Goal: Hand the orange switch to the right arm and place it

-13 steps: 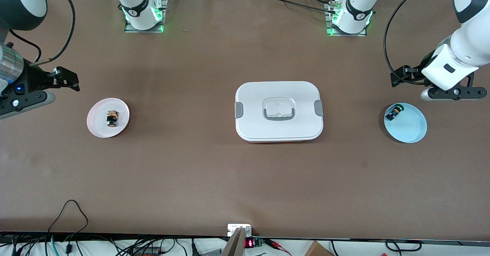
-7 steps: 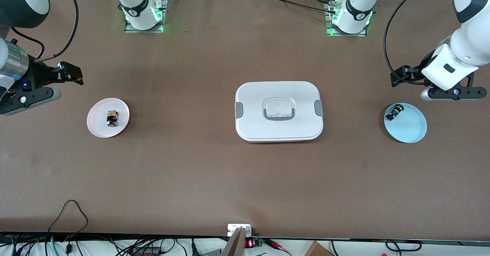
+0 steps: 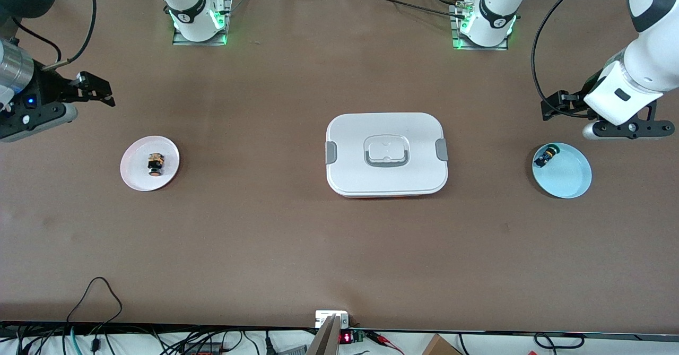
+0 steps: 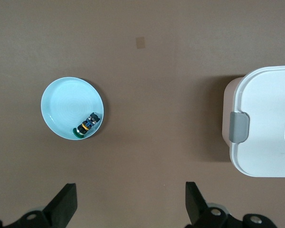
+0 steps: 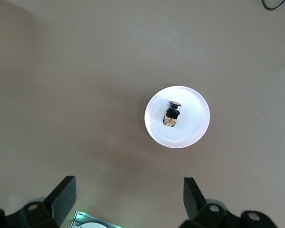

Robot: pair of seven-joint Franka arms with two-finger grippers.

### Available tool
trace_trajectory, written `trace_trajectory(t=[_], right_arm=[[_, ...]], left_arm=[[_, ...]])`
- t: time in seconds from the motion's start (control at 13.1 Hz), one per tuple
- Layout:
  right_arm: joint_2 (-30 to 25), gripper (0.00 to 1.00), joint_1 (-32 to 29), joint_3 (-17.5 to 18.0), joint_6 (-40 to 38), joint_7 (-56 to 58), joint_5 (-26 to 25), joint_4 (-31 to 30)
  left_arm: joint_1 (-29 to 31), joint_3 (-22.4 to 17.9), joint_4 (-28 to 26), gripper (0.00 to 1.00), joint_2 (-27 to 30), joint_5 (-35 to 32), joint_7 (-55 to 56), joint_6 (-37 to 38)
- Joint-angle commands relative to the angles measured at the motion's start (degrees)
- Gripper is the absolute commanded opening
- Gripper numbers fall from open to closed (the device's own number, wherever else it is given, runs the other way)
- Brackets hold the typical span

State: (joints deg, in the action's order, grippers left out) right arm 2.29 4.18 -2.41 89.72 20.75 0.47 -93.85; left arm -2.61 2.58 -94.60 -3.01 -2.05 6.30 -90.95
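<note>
Switch: the orange switch (image 3: 155, 164) lies on its side in the pink plate (image 3: 133, 180), toward the right arm's end of the table; in my right wrist view it sits near the plate's middle (image 5: 171, 115), black cap end and orange body in line.
Right gripper: my right gripper (image 3: 95, 95) hangs over bare table just beside the pink plate, fingers spread wide and empty; both fingertips (image 5: 64, 192) show apart in the wrist view.
Left gripper: my left gripper (image 3: 557, 105) waits above the table near the blue plate (image 3: 575, 185), likewise released, holding nothing.
Other part: the blue-and-green switch (image 3: 546, 156) rests at the blue plate's rim; it is not mine to take.
Box: the white lidded box (image 3: 386, 154) stands at the table's middle, between the two plates, lid on.
Step in hand: I judge this the withdrawal after the placing; nothing is grasped now.
How to do it well: I should leave the switch where it lies, keep the fingers open, and draw away so neither fingertip strikes the plate's rim.
Risk: the part is tiny and round, so it may roll if touched; keeping the fingers clear of it looks safest.
</note>
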Motion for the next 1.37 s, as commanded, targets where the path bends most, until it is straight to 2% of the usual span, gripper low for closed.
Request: trace_trajectory(t=[0.0, 0.3, 0.46, 0.61, 0.84, 1.29], right_arm=[[-6.8, 1.00, -7.9, 8.8, 3.8, -0.3, -0.9, -8.6], [-6.9, 1.00, -5.3, 8.5, 4.3, -1.7, -4.8, -8.7], [-6.9, 1.00, -5.1, 8.5, 3.9, -6.9, -4.8, -8.8], [-6.8, 1.00, -5.1, 7.8, 3.8, -7.3, -4.6, -8.8], [-6.4, 1.00, -2.6, 3.9, 4.2, -7.1, -4.3, -8.7], [-5.2, 1.00, -2.9, 3.8, 6.9, -7.3, -3.9, -7.9]], left_arm=[[0.2, 0.3, 0.6, 1.00, 0.0, 0.6, 0.4, 0.3], [0.2, 0.3, 0.6, 1.00, 0.0, 0.6, 0.4, 0.3], [0.2, 0.3, 0.6, 1.00, 0.0, 0.6, 0.4, 0.4], [0.2, 0.3, 0.6, 1.00, 0.0, 0.6, 0.4, 0.4], [0.3, 0.3, 0.6, 1.00, 0.0, 0.6, 0.4, 0.4], [0.3, 0.3, 0.6, 1.00, 0.0, 0.6, 0.4, 0.4]])
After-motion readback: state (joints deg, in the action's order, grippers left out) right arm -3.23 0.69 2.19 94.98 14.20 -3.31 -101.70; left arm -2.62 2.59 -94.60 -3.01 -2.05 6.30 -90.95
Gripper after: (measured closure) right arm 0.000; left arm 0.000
